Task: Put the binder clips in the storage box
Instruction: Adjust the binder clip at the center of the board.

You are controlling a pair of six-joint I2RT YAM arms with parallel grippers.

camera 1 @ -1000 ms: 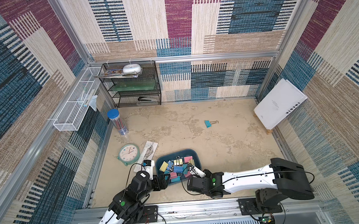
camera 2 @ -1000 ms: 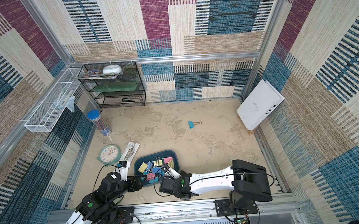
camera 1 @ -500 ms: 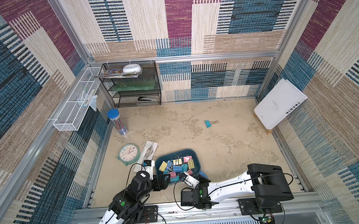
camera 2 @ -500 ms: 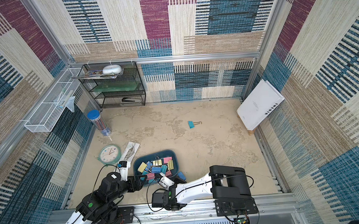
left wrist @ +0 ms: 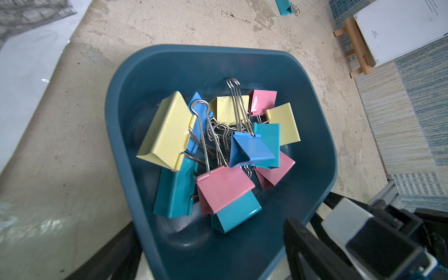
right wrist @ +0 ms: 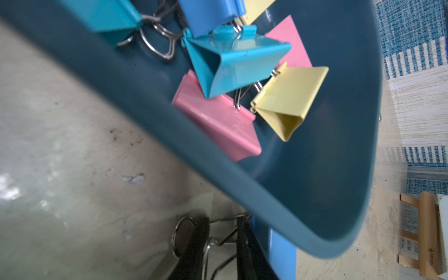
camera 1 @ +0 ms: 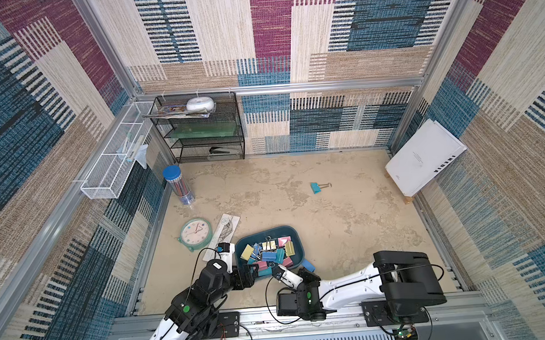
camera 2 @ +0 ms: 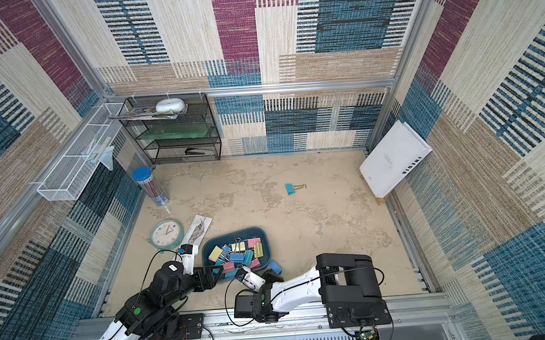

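In both top views we looked steeply down from high above the near edge toward the back wall, far enough to hold the whole tabletop. Our left wrist camera hung close over the storage box, looking into it; our right wrist camera sat even closer, low beside its rim. All four views shared that box.

Your tabletop bears the storage box just ahead of the right pincer, a blue clip at its tips, a teal clip far beyond.
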